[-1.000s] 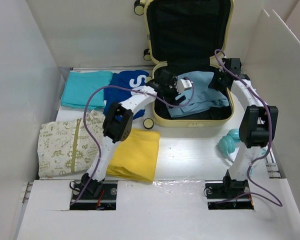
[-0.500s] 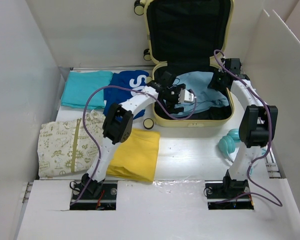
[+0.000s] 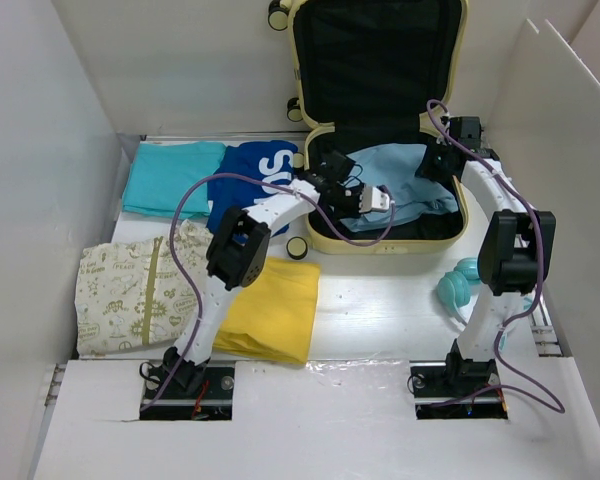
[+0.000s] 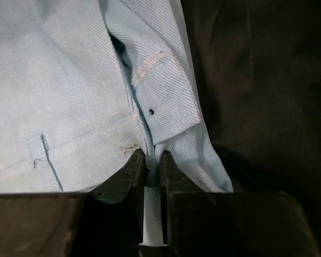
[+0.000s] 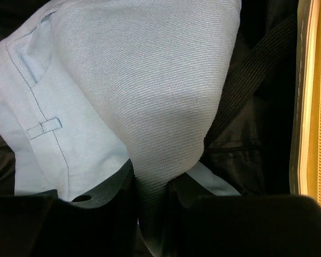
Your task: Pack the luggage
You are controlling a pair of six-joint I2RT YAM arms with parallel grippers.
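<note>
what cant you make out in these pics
- Top view: teal thing on the right, partly behind the right arm; unclear what it is.
- Top view: dark blue shirt print, cut off by the left arm.
- Right wrist view: where the right fingers meet, covered by the light blue garment.
- All views: suitcase floor beneath that garment.
</note>
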